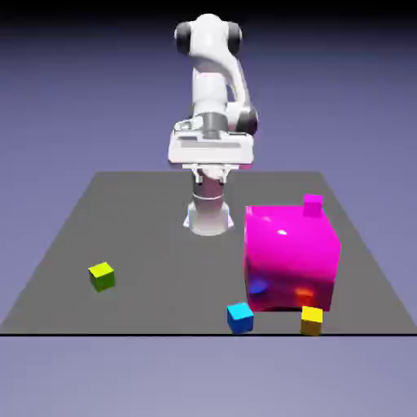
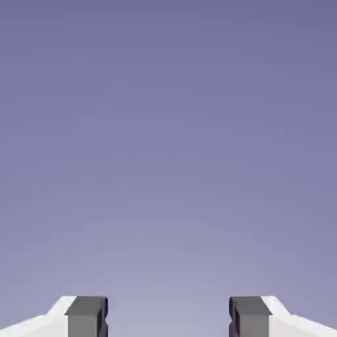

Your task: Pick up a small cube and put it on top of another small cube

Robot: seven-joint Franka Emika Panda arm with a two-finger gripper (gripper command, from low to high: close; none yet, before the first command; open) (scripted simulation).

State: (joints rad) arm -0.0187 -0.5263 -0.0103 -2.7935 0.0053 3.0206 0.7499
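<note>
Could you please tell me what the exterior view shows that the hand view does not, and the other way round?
Only the exterior view shows the tabletop, the lime cube, blue cube, yellow cube, small pink cube and huge magenta cube. Only the hand view shows the grey fingertips up close, with nothing between them. Both show the open gripper and the blue-violet backdrop.

no text, label, brand, number or sign is readable in either the exterior view or the hand view; every surface that shows is without legible writing.
</note>
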